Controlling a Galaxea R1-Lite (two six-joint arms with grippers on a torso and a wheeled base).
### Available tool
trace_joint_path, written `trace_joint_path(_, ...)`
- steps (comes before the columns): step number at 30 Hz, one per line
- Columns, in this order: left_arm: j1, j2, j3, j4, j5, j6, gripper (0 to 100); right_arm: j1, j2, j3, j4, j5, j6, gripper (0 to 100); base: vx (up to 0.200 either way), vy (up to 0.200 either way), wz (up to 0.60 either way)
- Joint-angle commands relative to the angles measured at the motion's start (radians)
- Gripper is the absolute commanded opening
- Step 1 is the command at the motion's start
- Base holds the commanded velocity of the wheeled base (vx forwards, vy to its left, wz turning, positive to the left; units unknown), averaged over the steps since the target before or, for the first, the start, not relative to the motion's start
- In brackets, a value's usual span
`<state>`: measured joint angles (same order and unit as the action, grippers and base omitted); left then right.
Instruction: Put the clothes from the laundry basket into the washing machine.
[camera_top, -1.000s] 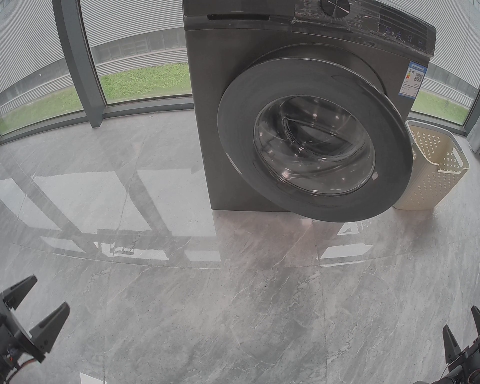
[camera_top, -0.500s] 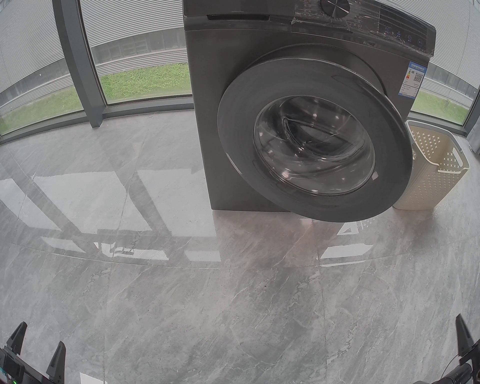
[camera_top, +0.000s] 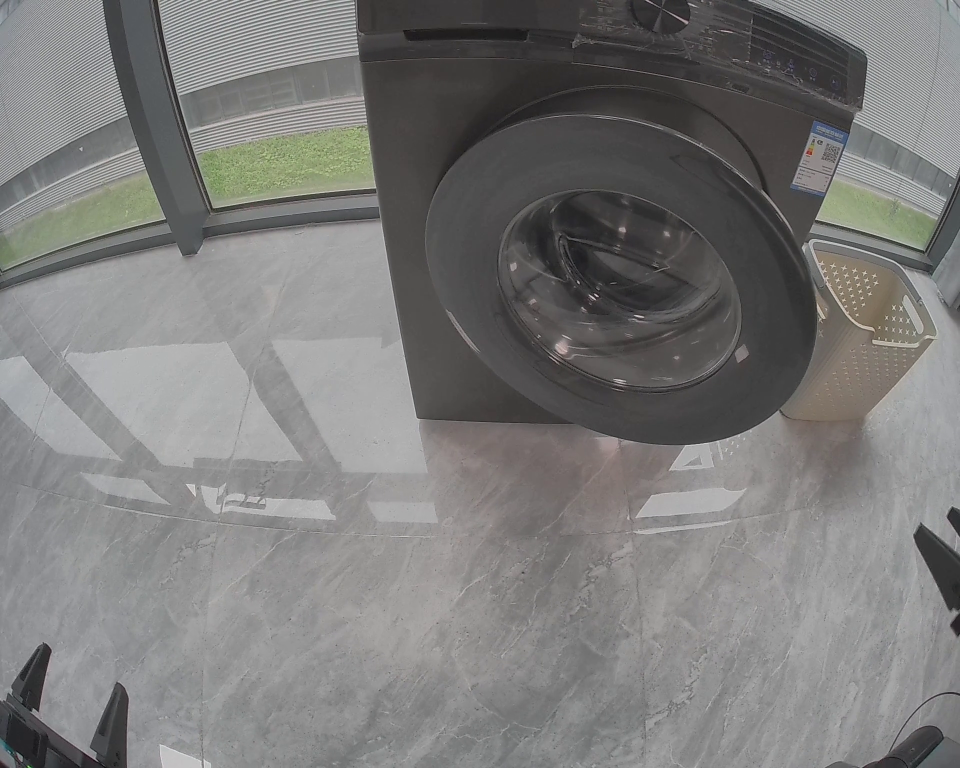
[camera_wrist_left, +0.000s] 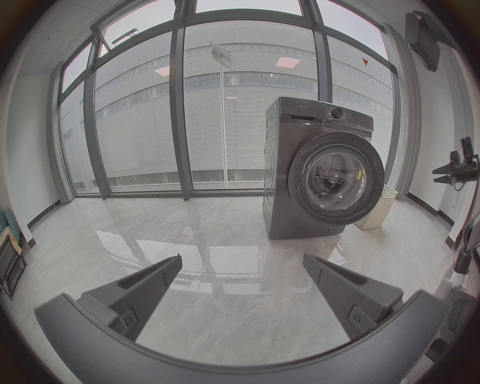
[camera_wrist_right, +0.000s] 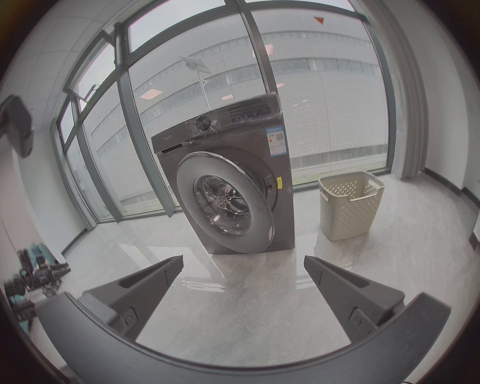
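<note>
Standing at the far side of the glossy grey floor (camera_top: 400, 600), the dark washing machine (camera_top: 450, 250) faces the near side. Its round glass door (camera_top: 620, 290) is swung a little out from the front, with the gap showing at its right edge. The cream laundry basket (camera_top: 865, 340) sits upright on the floor just beside the machine's right side. Its bottom is hidden, so I cannot tell what lies inside. The left gripper (camera_wrist_left: 240, 259) hangs low at the near left, well apart from the machine, its two fingers spread wide with nothing between them. The right gripper (camera_wrist_right: 242, 260) is at the near right, fingers likewise apart and holding nothing. Tall windows (camera_top: 280, 120) run behind the machine.
</note>
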<state>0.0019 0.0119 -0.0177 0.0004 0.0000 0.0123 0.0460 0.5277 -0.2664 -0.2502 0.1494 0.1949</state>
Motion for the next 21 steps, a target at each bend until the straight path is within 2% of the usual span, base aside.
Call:
trace_joint_path(1,0.001,-0.006,0.018,0.000,-0.006,-0.002,100,0.213,0.744,-0.070,-0.429,0.007,0.190,100,0.000,-0.200,0.00)
trace_joint_path(5,0.000,-0.007,0.018,0.001,-0.006,0.001,100,0.245,0.848,-0.119,-0.501,-0.007,0.233,100,0.000,-0.200,0.00)
trace_joint_path(8,0.001,-0.007,0.018,0.000,-0.006,0.001,100,0.258,0.905,-0.160,-0.517,-0.005,0.259,100,0.000,0.000,0.00)
trace_joint_path(14,0.001,-0.007,0.018,0.001,-0.006,0.000,100,0.364,0.962,-0.220,-0.549,-0.001,0.296,100,0.000,0.000,0.00)
trace_joint_path(17,0.001,-0.007,0.018,0.001,-0.006,0.001,100,0.387,0.983,-0.251,-0.564,-0.004,0.307,100,0.200,0.000,0.00)
trace_joint_path(21,0.000,-0.007,0.018,0.000,-0.006,0.000,100,0.379,1.028,-0.307,-0.609,-0.010,0.307,100,0.200,0.000,0.00)
